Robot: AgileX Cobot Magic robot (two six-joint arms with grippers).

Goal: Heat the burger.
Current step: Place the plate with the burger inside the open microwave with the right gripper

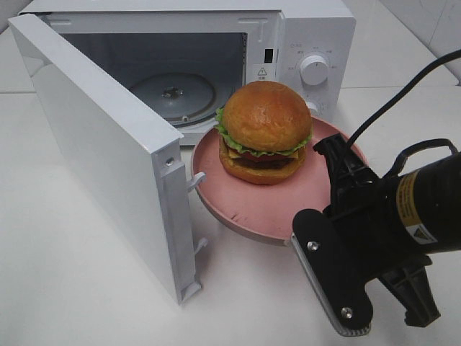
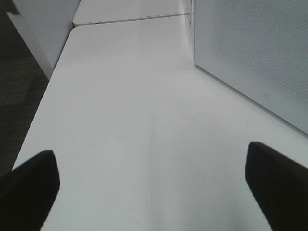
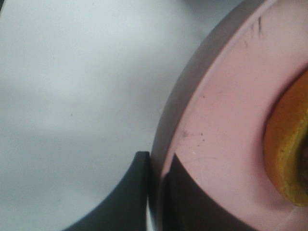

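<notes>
- White table [image 1: 72,274] carries a microwave [image 1: 317,36], door [image 1: 94,144] swung wide, glass turntable [image 1: 173,94] bare.
- Right jaws clench the pink plate's [image 1: 245,205] rim; the burger [image 1: 265,130] sits on it, just outside the cavity.
- Judged: door open, plate gripped; loading, shutting and starting remain.
- Right wrist view alone shows the rim pinch; left wrist view alone shows left jaws released over the table.

The microwave's open mouth [image 1: 173,79] faces the front edge of the bench [image 1: 65,288], walled toward the left edge by its swung-out door [image 1: 94,151] and partly blocked by the plate [image 1: 248,209] carrying the burger [image 1: 264,130].
</notes>
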